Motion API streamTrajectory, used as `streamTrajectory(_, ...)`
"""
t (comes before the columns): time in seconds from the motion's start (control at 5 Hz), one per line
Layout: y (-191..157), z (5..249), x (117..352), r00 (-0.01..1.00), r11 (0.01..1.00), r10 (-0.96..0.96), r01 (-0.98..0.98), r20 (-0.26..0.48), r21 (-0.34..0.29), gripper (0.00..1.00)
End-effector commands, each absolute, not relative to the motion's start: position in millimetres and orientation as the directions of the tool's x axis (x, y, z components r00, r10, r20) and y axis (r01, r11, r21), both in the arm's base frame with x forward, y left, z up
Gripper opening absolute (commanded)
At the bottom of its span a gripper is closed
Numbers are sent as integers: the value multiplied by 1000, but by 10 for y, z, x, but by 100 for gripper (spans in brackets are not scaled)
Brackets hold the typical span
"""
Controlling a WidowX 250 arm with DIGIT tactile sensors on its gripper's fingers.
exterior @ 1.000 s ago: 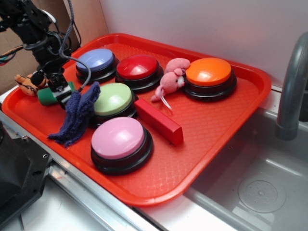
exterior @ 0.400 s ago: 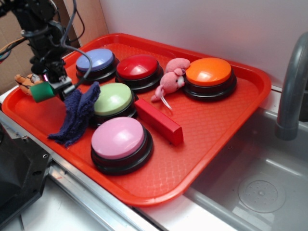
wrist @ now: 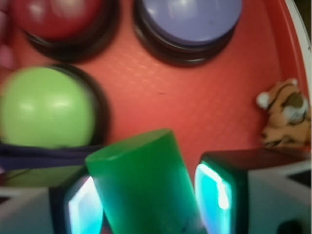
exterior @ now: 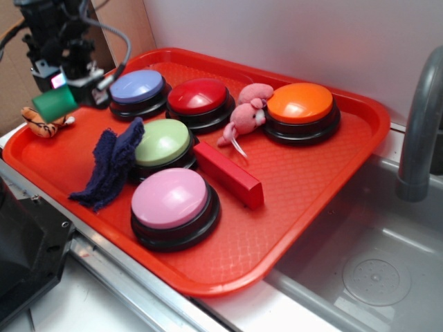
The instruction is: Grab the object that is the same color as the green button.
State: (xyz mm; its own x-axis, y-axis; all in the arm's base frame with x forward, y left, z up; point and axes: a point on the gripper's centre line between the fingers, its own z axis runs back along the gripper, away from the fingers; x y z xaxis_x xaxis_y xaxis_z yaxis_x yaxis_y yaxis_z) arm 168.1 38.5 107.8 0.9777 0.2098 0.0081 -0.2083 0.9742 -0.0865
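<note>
A small solid green cylinder (exterior: 54, 103) hangs in the air above the tray's far left corner, with my gripper (exterior: 61, 93) shut on it. In the wrist view the cylinder (wrist: 146, 187) fills the gap between the two glowing pads (wrist: 217, 195), tilted a little. The pale green button (exterior: 163, 142) stands on its black base in the tray's left middle, below and to the right of the gripper. From the wrist the green button (wrist: 46, 107) shows at the left.
The red tray (exterior: 311, 180) also holds blue (exterior: 138, 86), red (exterior: 198, 95), orange (exterior: 300, 103) and pink (exterior: 170, 198) buttons, a dark blue cloth (exterior: 111, 166), a red block (exterior: 228, 174), a pink plush (exterior: 246, 116) and a tiger toy (exterior: 43, 122). A sink and faucet (exterior: 419, 131) lie to the right.
My gripper has risen from the tray floor and drawn back to the far left with the green cylinder in it. The cloth it touched has stayed on the tray.
</note>
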Motion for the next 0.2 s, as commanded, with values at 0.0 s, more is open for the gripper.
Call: streamTrajectory(0.0, -92, 1623, 1833, 934, 941, 337, -335, 117, -39, 0)
